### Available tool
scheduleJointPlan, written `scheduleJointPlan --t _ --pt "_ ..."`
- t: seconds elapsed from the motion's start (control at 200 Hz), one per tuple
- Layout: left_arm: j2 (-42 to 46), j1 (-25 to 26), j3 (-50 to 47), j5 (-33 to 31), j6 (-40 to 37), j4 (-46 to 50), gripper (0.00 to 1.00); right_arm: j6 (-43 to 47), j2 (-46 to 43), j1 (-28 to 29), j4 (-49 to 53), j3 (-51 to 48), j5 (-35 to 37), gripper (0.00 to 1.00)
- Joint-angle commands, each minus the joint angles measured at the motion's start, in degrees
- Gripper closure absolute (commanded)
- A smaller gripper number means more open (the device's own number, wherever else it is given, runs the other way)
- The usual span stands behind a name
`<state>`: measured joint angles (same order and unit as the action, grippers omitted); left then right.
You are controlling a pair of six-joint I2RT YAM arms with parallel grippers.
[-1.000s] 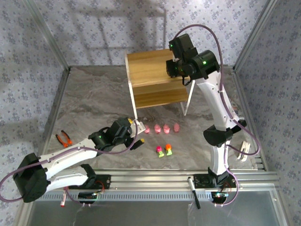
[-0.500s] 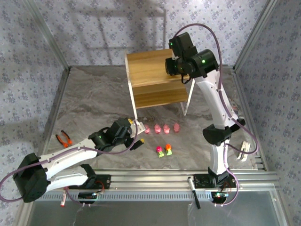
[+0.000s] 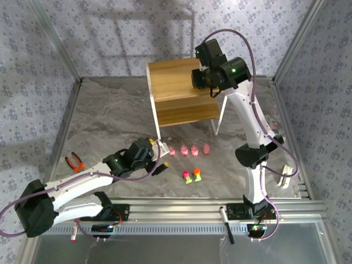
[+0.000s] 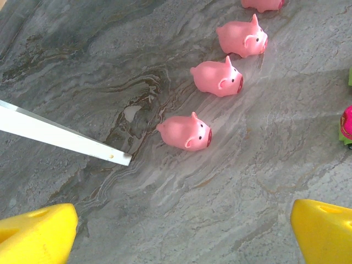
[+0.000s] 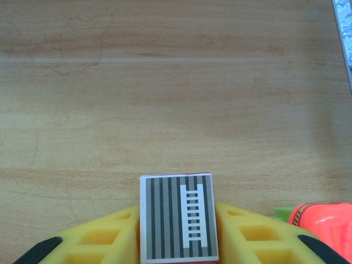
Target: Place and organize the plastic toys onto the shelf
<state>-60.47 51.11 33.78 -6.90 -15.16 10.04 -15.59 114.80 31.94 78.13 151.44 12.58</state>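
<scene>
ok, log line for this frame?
left gripper: open, above table by pink pigs | right gripper: over shelf, striped-top toy between fingers, grip unclear | orange-topped car: on shelf beside it | two cars: on table

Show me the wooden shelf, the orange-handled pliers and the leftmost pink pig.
Shelf (image 3: 175, 78): top external view, bare wood of its top board.
Pliers (image 3: 75, 161): top external view, middle of the orange handles.
Leftmost pink pig (image 3: 171, 150): top external view, its body.
</scene>
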Motion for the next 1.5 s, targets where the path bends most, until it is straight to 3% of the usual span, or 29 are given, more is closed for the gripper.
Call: scheduleJointPlan --t 0.0,0.375,1.159,1.319,1.494 --pt "0.97 -0.05 -0.47 0.62 0.13 -0.81 0.0 -0.25 0.2 -0.3 1.5 0.96 -0.24 0.62" --pt "0.8 -0.03 -0.25 0.9 0.22 -0.73 0.0 0.13 -0.88 -0.3 1.48 2.77 0.17 0.47" --pt "0.21 0.13 0.06 1.39 0.44 -0.3 0.0 -0.01 -7.48 2.88 0.87 2.31 6.87 0.43" --pt "-1.24 0.81 0.82 2.48 0.89 0.63 0.0 -0.11 -12.31 5.41 0.12 -2.25 10.82 0.42" --pt "-2.85 1.6 1.63 3.1 0.63 0.86 0.01 -1.7 -20.58 10.15 -3.86 -15.36 14.95 0.41"
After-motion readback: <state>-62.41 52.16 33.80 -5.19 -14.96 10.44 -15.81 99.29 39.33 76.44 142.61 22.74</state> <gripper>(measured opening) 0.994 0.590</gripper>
